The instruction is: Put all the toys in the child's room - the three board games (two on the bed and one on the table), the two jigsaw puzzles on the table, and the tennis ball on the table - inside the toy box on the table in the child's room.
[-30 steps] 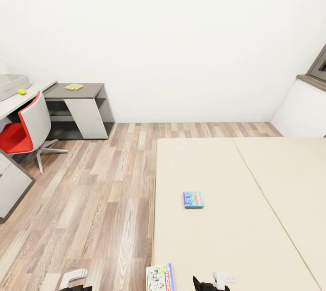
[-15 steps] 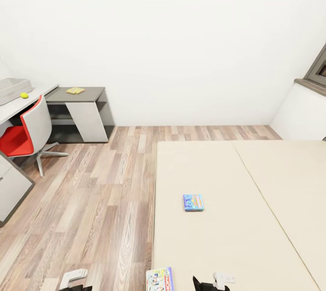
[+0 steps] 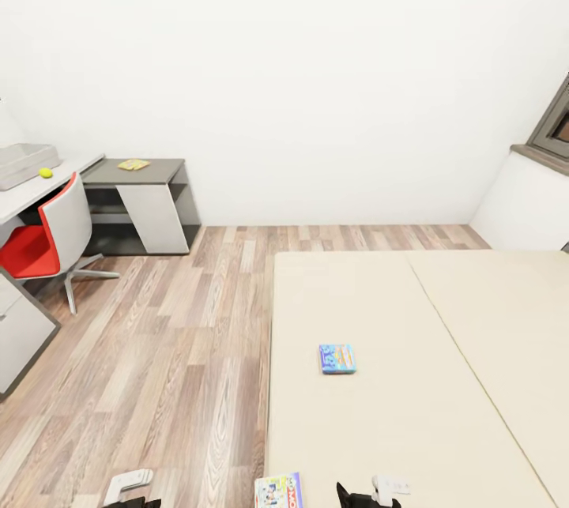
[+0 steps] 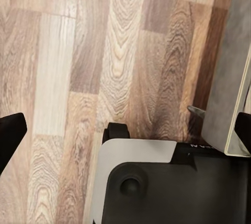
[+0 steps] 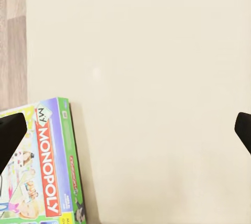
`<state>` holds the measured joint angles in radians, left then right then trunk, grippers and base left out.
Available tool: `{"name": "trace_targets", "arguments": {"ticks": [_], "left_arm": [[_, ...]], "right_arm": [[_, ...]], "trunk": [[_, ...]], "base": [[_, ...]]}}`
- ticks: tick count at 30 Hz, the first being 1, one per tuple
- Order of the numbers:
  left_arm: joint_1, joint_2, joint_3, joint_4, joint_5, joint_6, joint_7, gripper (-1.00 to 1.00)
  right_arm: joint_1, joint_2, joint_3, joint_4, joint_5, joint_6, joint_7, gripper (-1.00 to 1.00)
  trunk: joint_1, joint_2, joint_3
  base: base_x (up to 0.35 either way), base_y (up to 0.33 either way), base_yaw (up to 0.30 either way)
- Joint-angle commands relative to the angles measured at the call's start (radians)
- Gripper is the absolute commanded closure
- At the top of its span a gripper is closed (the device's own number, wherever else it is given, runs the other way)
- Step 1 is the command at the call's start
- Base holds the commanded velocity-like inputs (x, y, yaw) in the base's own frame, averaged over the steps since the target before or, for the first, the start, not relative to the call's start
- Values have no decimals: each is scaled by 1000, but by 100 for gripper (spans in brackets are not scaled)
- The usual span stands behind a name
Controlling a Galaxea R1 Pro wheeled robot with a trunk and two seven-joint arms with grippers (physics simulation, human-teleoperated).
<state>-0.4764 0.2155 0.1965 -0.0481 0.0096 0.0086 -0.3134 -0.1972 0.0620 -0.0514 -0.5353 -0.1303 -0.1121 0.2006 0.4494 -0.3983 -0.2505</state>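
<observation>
Ahead of you in the head view, the small blue board game [image 3: 337,359] lies mid-bed [image 3: 474,381], the green-edged board game [image 3: 279,491] sits at the near left edge, and far left the tennis ball [image 3: 46,173] rests just beside the toy box [image 3: 25,163] on the table [image 3: 35,190], with a jigsaw puzzle [image 3: 133,165] on the lower cabinet top. Your left wrist view shows the left gripper [image 4: 125,130] released, fingers wide apart over the plank floor [image 4: 104,51]. Your right wrist view shows the right gripper [image 5: 125,130] likewise spread, empty above the mattress, the green-edged game beside one fingertip.
</observation>
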Motion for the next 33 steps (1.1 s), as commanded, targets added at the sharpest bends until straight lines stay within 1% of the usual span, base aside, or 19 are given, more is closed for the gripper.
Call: {"name": "trace_targets", "arguments": {"ticks": [1,33], "left_arm": [[-1,0,4,1,0,1,-4,-100],[1,-2,4,1,0,1,-4,-100]], "right_arm": [[-1,1,-5,1,-10,-1,9,-100],[-1,1,-5,1,-9,-1,10,-100]], "trunk": [[1,-2,0],[1,-2,53]], "base": [[0,0,0],[0,0,0]]}}
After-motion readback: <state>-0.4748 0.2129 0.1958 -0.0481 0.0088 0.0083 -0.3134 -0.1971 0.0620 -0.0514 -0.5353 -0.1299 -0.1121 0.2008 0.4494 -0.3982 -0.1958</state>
